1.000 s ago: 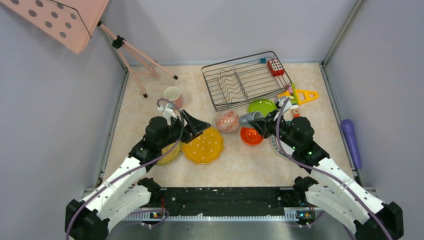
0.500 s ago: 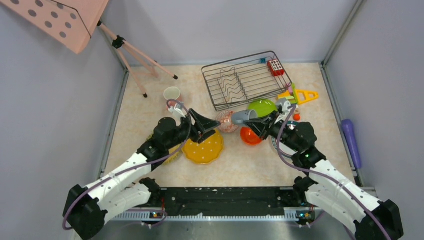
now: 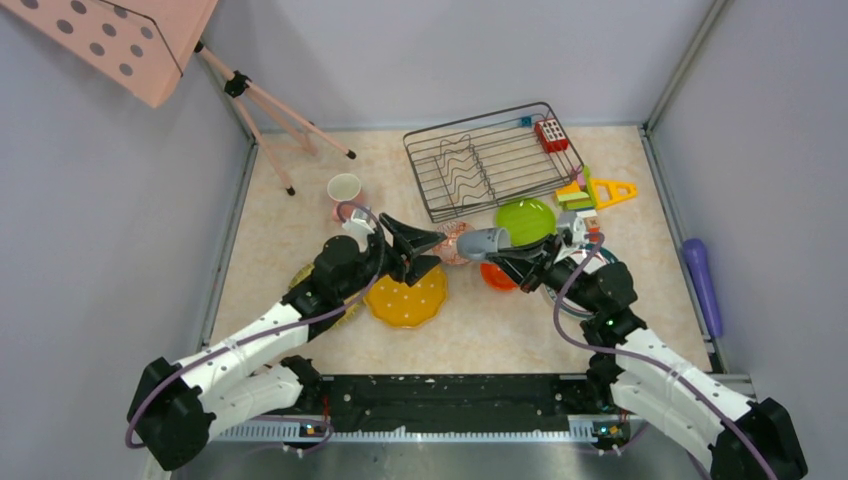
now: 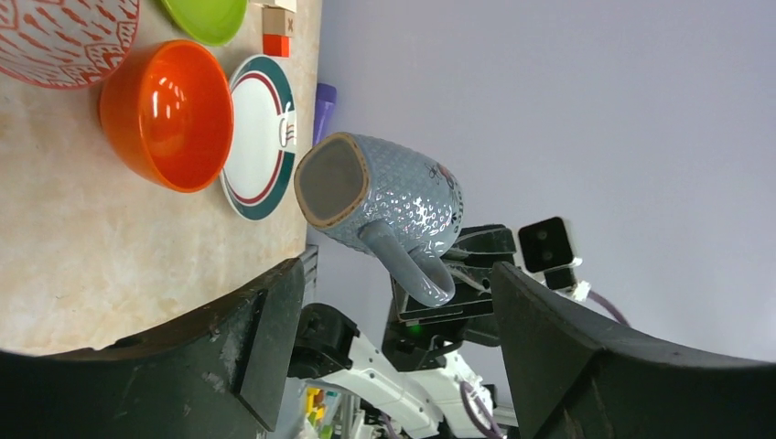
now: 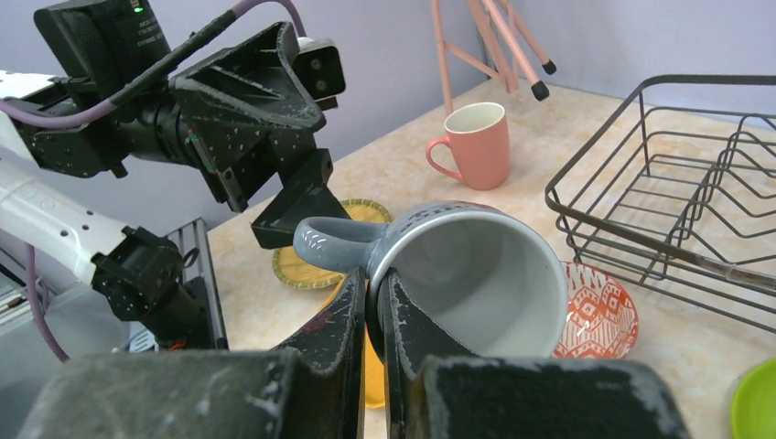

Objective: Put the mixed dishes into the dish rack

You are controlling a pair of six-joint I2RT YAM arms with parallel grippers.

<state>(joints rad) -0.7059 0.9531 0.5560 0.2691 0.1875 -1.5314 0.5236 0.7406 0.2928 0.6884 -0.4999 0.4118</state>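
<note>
My right gripper (image 3: 507, 262) is shut on the rim of the grey mug (image 3: 478, 240), next to its handle, and holds it on its side above the table (image 5: 373, 293). My left gripper (image 3: 427, 250) is open and empty, facing the mug (image 4: 384, 197) just left of it, not touching. Below lie the patterned bowl (image 3: 456, 243), orange-red bowl (image 3: 497, 277), lime green plate (image 3: 527, 220) and a yellow scalloped plate (image 3: 405, 298). The second yellow plate (image 5: 311, 265) is partly under my left arm. The pink mug (image 3: 345, 190) stands at the far left. The white green-rimmed plate (image 4: 261, 137) lies beside the orange-red bowl. The dish rack (image 3: 417, 175) stands at the back.
A red block (image 3: 551, 134) lies in the rack's far right corner. Coloured toy blocks (image 3: 595, 190) sit right of the rack. A purple cylinder (image 3: 702, 280) lies by the right wall. A pink tripod (image 3: 270, 110) stands at the back left.
My right gripper has carried the grey mug slightly leftward. My left gripper has moved right toward the mug and now faces it closely.
</note>
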